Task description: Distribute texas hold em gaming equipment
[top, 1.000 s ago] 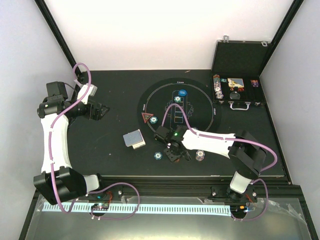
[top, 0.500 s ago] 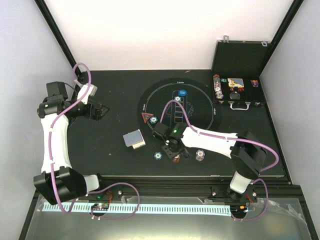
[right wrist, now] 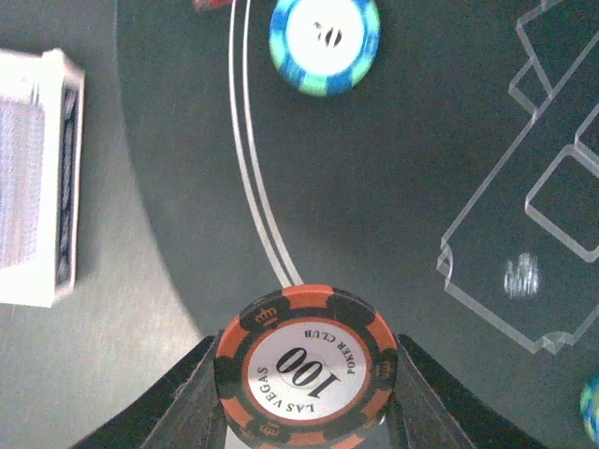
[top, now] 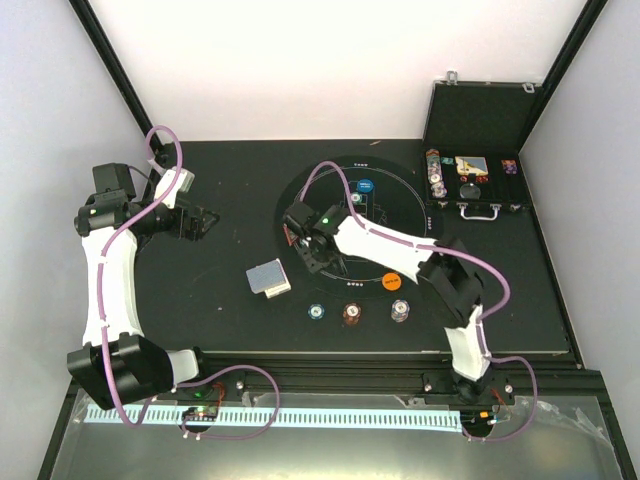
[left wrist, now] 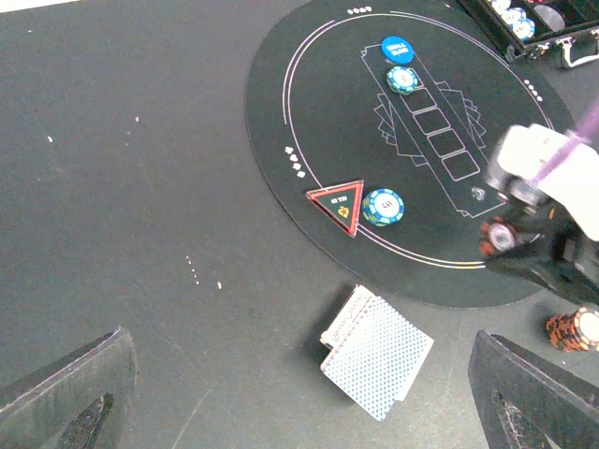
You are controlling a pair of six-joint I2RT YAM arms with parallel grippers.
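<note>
1 100 chip [right wrist: 306,367] is pinched by the right gripper [top: 305,245] over the mat's [right wrist: 402,122] left rim near the green chip [right wrist: 325,37], so lower it flat and release without nudging that neighbour; the left gripper [top: 203,222] hangs wide open, empty.

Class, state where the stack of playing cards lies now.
Top view: the card stack lies on the table off the round mat's lower-left edge, up-left of the near green chip.

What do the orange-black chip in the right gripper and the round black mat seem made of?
Orange-black chip: likely moulded plastic or clay composite, matte rim with crown stamps, glossy printed centre label. Round black mat: probably thin rubber or fabric, matte, lying flat, white printed lines.
</note>
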